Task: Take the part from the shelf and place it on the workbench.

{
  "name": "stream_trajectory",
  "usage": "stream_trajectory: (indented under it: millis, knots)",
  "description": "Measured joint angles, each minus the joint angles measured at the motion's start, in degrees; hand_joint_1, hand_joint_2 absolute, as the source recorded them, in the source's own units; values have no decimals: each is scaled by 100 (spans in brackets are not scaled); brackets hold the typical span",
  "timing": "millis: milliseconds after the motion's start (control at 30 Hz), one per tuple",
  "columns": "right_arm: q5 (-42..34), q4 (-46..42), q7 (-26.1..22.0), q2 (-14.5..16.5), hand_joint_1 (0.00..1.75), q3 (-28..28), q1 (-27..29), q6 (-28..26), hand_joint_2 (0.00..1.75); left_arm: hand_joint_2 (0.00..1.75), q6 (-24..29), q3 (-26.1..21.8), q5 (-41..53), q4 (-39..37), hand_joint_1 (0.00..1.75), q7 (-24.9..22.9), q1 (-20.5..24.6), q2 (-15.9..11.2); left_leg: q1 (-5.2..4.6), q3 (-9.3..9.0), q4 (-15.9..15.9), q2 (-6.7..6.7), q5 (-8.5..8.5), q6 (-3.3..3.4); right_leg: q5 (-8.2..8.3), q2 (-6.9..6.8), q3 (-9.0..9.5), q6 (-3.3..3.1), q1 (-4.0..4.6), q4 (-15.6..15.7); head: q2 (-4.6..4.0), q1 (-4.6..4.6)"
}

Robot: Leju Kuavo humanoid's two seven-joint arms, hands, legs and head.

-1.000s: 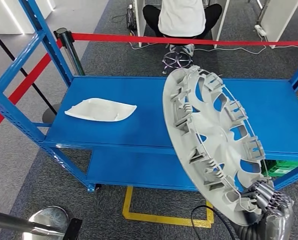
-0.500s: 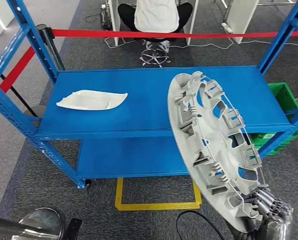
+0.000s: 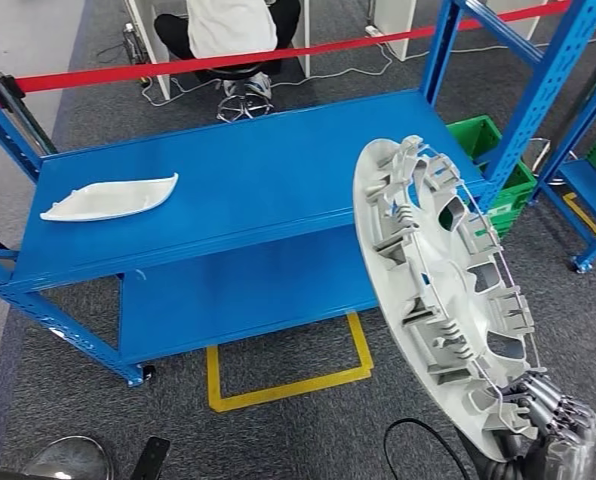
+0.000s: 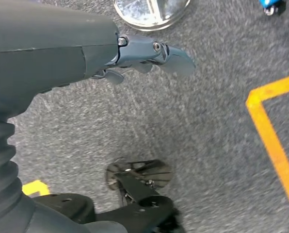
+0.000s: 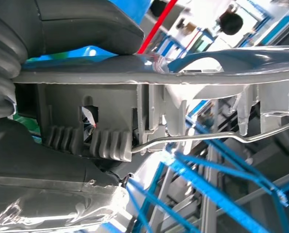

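A large grey wheel cover [image 3: 444, 292] stands tilted on edge at the right of the head view, ribbed back side toward me. My right hand [image 3: 549, 418] grips its lower rim at the bottom right. In the right wrist view the thumb [image 5: 88, 26] presses on the rim of the wheel cover [image 5: 216, 65], with clips and a wire ring below it. My left hand [image 4: 150, 51] hangs over the grey carpet, fingers straight and apart, holding nothing. A white curved part [image 3: 108, 197] lies at the left end of the blue shelf [image 3: 280, 170].
The blue shelf rack has a lower deck [image 3: 250, 290] and uprights [image 3: 533, 95] at the right. A green crate [image 3: 495, 150] sits beyond its right end. A red barrier tape [image 3: 204, 60] runs behind, with a seated person [image 3: 227, 25]. Yellow floor marking [image 3: 287, 385] lies below.
The camera has turned right: shelf and white part have slid left in the picture, and more racks appear at the right. The wheel cover stays held in my right hand.
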State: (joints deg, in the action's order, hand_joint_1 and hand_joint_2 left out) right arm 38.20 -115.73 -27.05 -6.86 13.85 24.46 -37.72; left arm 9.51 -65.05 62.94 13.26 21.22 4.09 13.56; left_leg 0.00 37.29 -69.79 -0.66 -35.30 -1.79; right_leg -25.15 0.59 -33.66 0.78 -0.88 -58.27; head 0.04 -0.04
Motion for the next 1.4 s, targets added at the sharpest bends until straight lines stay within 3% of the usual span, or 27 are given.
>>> stream_trajectory:
  millis: [33,100,167,200,267,333,367,433,500,533,567,600,633,667,733,767,833,900,967,1000,1033,1067,1133,1200,1267,1333,1400]
  knots:
    - [-5,1,-4,7,175,-10,3,3,175,175,3,0,1,-1,0,0,0,1,-2,8,-203,25,-52,14,68,73,-90,3,5,-4,0,-1]
    - [-14,2,-7,17,175,-32,9,8,175,175,8,0,8,-1,0,-1,5,2,-4,-240,-37,64,171,66,195,219,-252,23,12,-7,0,0]
    - [-24,1,-16,32,175,-58,13,15,175,175,10,0,21,0,0,-3,20,1,-4,-764,713,291,434,145,323,356,-389,55,14,-9,0,-1]
    - [-29,0,-23,39,175,-72,10,25,175,175,10,1,30,0,0,-5,29,5,3,-996,1089,429,472,171,392,416,-445,78,14,-6,0,2]
    - [-48,-1,-40,54,175,-99,9,56,175,175,11,2,48,-1,0,-10,40,16,0,-1201,1482,585,462,195,544,532,-517,149,7,44,0,4]
    - [-61,-1,-57,63,175,-122,30,84,175,175,14,2,54,-2,0,-12,40,25,4,-1132,1514,458,548,220,653,587,-564,226,3,112,0,5]
    - [-62,0,-66,66,175,-130,43,92,175,175,16,2,56,-2,0,-11,41,31,9,-1085,1521,379,607,255,572,493,-611,255,7,68,0,15]
    - [-63,1,-78,73,175,-142,47,104,175,175,17,2,63,-4,0,-11,35,36,9,-979,1531,206,723,329,72,174,-766,298,14,-380,1,41]
    - [-64,2,-85,82,175,-145,33,114,175,175,19,2,76,-5,0,-11,20,34,-11,-861,1524,37,814,357,-449,6,-922,348,3,-1174,1,62]
    - [-66,2,-91,84,175,-148,33,118,175,175,21,2,88,-5,0,-11,18,31,-17,-798,1519,-51,858,353,-519,-14,-940,370,-1,-1483,0,65]
    - [-68,3,-97,87,175,-153,35,122,175,175,24,2,100,-5,0,-13,18,28,-19,-735,1514,-139,896,344,-452,-22,-876,385,-4,-1627,0,66]
    - [-71,3,-102,90,175,-157,39,128,175,175,27,4,109,-5,0,-17,21,27,-21,-676,1507,-217,929,330,-300,-40,-719,395,-5,-1567,0,68]
    - [-73,4,-105,93,175,-162,42,133,175,175,30,7,116,-5,0,-23,24,27,-21,-625,1495,-292,957,310,-144,-102,-441,396,-4,-1281,0,68]
    - [-74,4,-108,97,175,-170,41,137,175,175,31,10,118,-5,0,-28,27,27,-30,-585,1480,-359,978,287,-96,-223,-91,396,10,-857,0,68]
    - [-72,1,-119,104,175,-188,28,142,175,175,33,15,121,-5,0,-31,31,28,-50,-543,1447,-472,1020,233,-213,-435,467,345,59,-47,0,60]
    - [-70,0,-128,108,175,-198,23,143,175,175,33,17,123,-5,0,-28,36,29,-58,-533,1438,-527,1046,207,-295,-468,566,304,84,157,0,55]
    - [-69,-1,-149,114,175,-219,24,148,175,175,22,21,130,-5,0,-6,48,31,-51,-518,1427,-599,1074,152,-282,-369,528,190,84,249,0,47]
    - [-69,-1,-168,127,175,-237,10,163,175,175,-3,29,169,-5,0,58,54,32,-30,-431,1239,-394,878,91,-211,-253,475,86,58,267,0,40]
    - [-73,1,-198,146,175,-244,-31,184,175,175,-14,41,223,-5,0,141,48,26,-13,-173,593,-85,445,42,-138,-132,404,21,39,270,0,25]
    - [-77,1,-214,152,175,-246,-48,194,175,175,-14,48,236,-5,0,172,40,22,-11,-17,192,-10,257,29,-107,-64,364,7,37,266,0,22]
    - [-82,2,-225,157,175,-248,-57,206,175,175,-14,52,237,-5,0,190,33,17,-9,92,-107,22,168,22,-84,6,332,4,36,262,0,19]
    - [-85,2,-232,163,175,-250,-58,218,175,175,-16,54,233,-6,0,198,29,11,-6,117,-221,36,200,21,-67,78,308,9,35,255,0,19]
    - [-81,3,-235,178,175,-252,-52,239,175,175,-22,55,224,-6,0,194,27,-2,9,-123,179,79,545,21,-51,222,278,26,23,228,0,19]
    - [-71,3,-238,191,175,-254,-53,242,175,175,-43,55,206,-7,0,163,26,-8,59,-497,887,323,857,16,-47,358,221,67,17,176,0,16]
    - [-63,-1,-243,200,175,-256,-56,236,175,175,-73,55,181,-10,0,104,24,-8,99,-660,1245,517,890,40,-20,487,126,141,23,120,0,13]
    - [-60,-2,-244,206,175,-258,-37,230,175,175,-86,53,155,-13,0,64,27,-6,110,-640,1302,441,847,108,21,594,29,221,14,93,0,15]
    - [-62,-1,-243,207,175,-259,-5,226,175,175,-96,50,132,-14,0,57,36,8,114,-613,1323,314,858,183,-85,430,-100,279,20,-73,0,49]
